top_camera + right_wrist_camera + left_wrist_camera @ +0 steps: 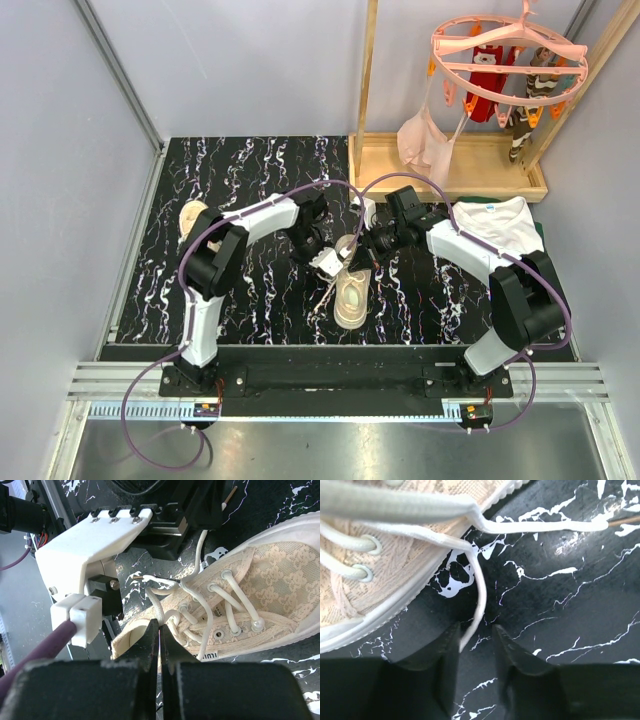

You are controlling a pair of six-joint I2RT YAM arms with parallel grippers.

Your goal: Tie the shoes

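1. Spare shoe (190,222) sits alone at the table's (250,170) left edge.
2. Left gripper (475,630): fingers apart, loose lace end (479,595) dangling between them.
3. Middle shoe (351,295) is mid-table, between both grippers.
4. Right gripper (160,627): fingers pressed together on a lace strand (156,607).

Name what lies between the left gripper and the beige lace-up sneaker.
In the left wrist view, a loose white lace trails from the beige sneaker over black marbled tabletop into the open left gripper.

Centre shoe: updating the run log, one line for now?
left end effector: open around lace end | right end effector: shut on lace strand | centre shoe: no bow
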